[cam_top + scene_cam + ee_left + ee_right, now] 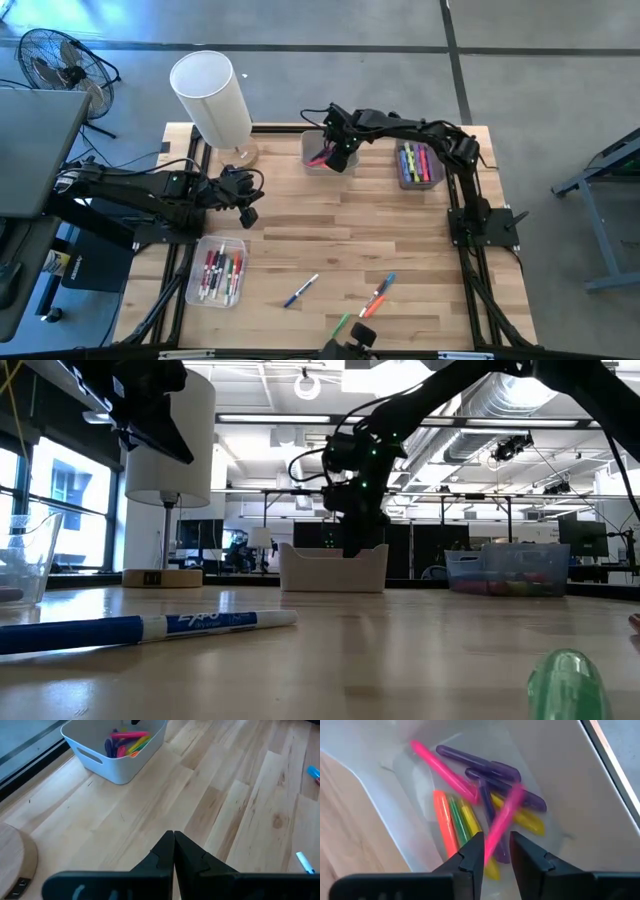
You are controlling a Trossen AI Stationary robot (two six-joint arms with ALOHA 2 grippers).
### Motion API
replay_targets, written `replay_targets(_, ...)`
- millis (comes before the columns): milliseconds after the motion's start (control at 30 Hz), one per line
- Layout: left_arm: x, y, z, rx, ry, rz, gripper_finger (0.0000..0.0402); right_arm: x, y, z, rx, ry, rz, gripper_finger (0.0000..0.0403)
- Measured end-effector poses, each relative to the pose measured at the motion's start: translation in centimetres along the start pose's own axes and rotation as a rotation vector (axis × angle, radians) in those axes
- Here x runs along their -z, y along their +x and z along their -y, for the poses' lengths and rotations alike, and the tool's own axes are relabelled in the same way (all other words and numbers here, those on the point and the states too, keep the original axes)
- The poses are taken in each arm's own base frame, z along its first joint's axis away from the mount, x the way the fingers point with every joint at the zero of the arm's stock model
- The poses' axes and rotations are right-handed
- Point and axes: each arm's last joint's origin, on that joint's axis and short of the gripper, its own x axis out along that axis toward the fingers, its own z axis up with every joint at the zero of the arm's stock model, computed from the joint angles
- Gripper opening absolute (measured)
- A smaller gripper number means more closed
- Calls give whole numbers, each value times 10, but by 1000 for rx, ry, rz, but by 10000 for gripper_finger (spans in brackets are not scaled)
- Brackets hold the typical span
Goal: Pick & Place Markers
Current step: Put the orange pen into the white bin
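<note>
Loose markers point(301, 290) lie on bench point(330, 230), near front edge, well away from white bin point(322, 152). Left pincer point(173, 851) closed, empty, above bench beside lamp point(212, 98). Right pincer point(496, 851) over white bin, fingers apart; blurred pink marker point(502, 822) between them, other markers below.

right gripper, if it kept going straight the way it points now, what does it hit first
Most likely the blurred pink marker just past the right gripper, then the pile of markers in the white bin; depth is uncertain.
</note>
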Motion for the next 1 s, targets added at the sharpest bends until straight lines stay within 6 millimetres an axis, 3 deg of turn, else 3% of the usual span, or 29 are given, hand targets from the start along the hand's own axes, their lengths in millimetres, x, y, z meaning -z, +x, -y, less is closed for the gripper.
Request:
replay_targets(333,0,0,0,16,4,-11,0,3,-3,-2,-4,13,-24,109)
replay_targets(467,0,0,0,15,46,-10,0,2,-23,-3,11,40,-6,93)
replay_targets(600,0,0,0,2,89,2,0,1,-53,-10,5,92,48,47)
replay_targets(700,-1,0,0,-5,110,8,0,1,-81,-28,-21,84,109,9)
replay_targets(1000,-1,0,-1,-26,110,16,1,31,-148,-115,-32,151,171,3)
